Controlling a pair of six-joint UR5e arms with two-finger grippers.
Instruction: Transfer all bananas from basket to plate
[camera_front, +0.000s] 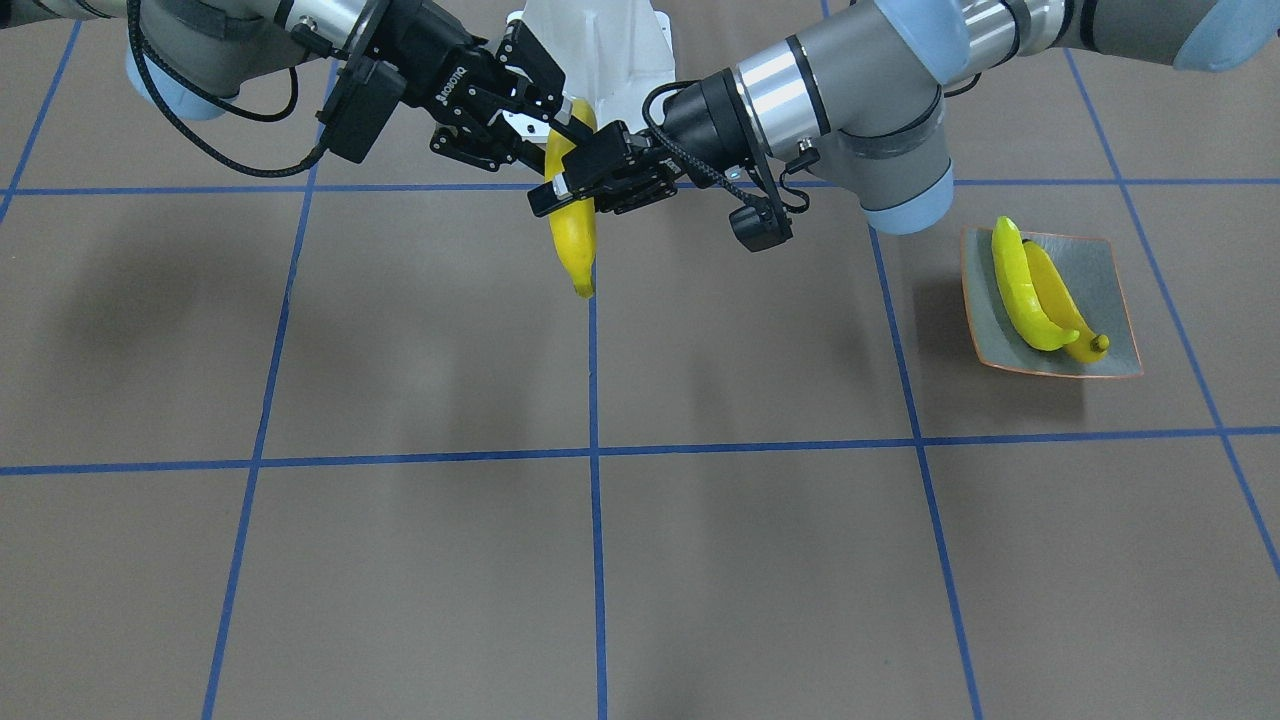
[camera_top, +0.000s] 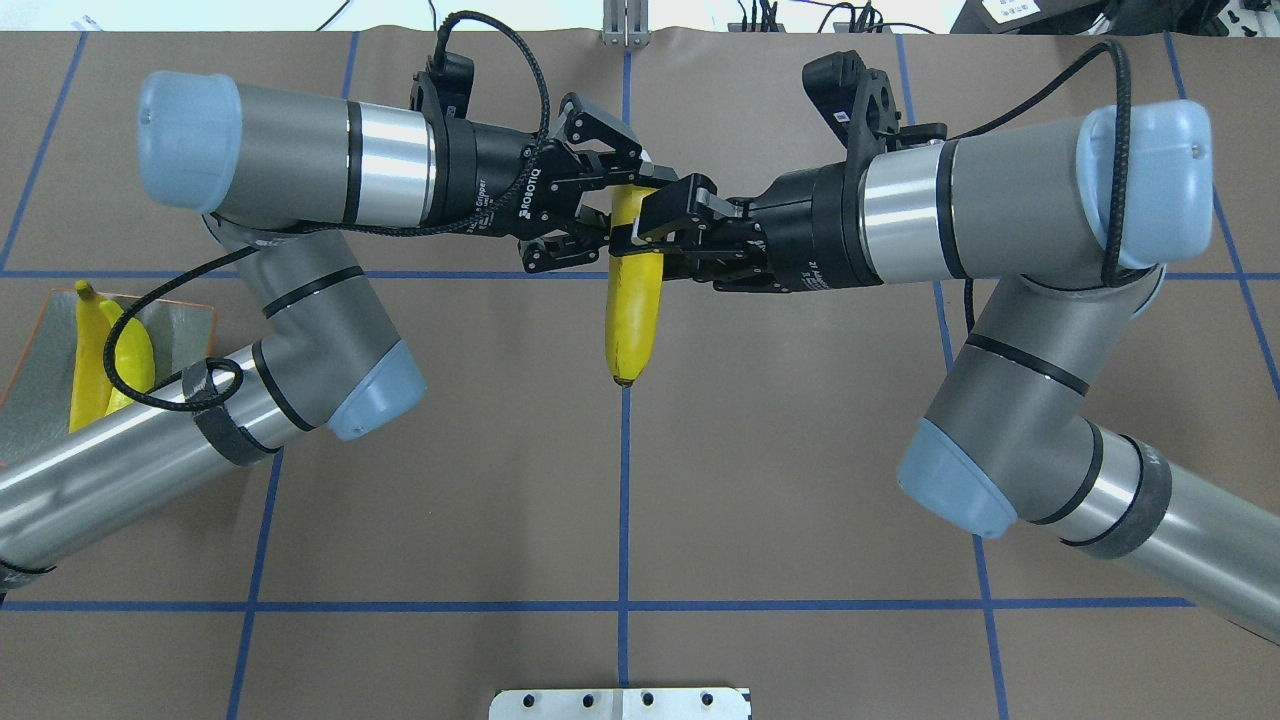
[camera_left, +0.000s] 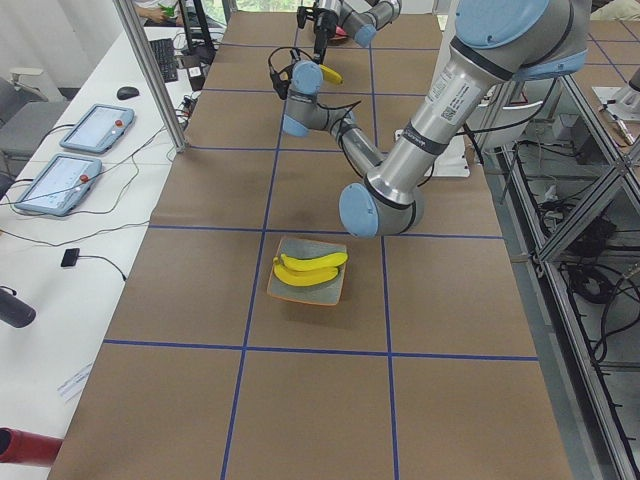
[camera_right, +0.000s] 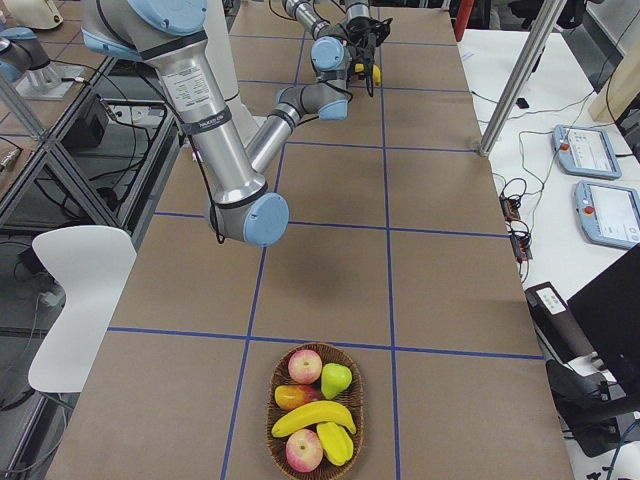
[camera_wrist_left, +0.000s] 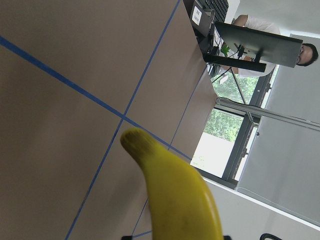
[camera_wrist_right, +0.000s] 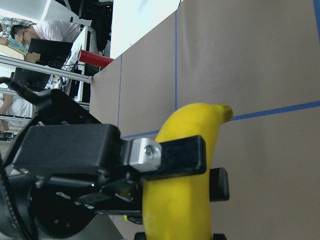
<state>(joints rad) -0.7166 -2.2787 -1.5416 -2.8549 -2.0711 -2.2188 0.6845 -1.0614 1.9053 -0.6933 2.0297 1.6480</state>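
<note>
One banana (camera_front: 573, 245) hangs upright in the air over the table's middle, also seen overhead (camera_top: 632, 320). My left gripper (camera_front: 572, 192) is closing on its upper part; the right wrist view shows a left finger (camera_wrist_right: 182, 155) across it. My right gripper (camera_front: 560, 118) sits at the banana's top end with its fingers against it, and overhead (camera_top: 650, 230) it meets the left gripper (camera_top: 620, 200). Two bananas (camera_front: 1035, 290) lie on the plate (camera_front: 1105, 275) on my left. A wicker basket (camera_right: 277, 400) on my far right holds one more banana (camera_right: 312, 417).
The basket also holds apples and a pear (camera_right: 335, 380). The white robot base (camera_front: 600, 50) stands behind the grippers. Both arms' grippers reach over the table's middle. Blue tape lines cross the brown table. Operators' tablets (camera_left: 85, 150) lie on a side table.
</note>
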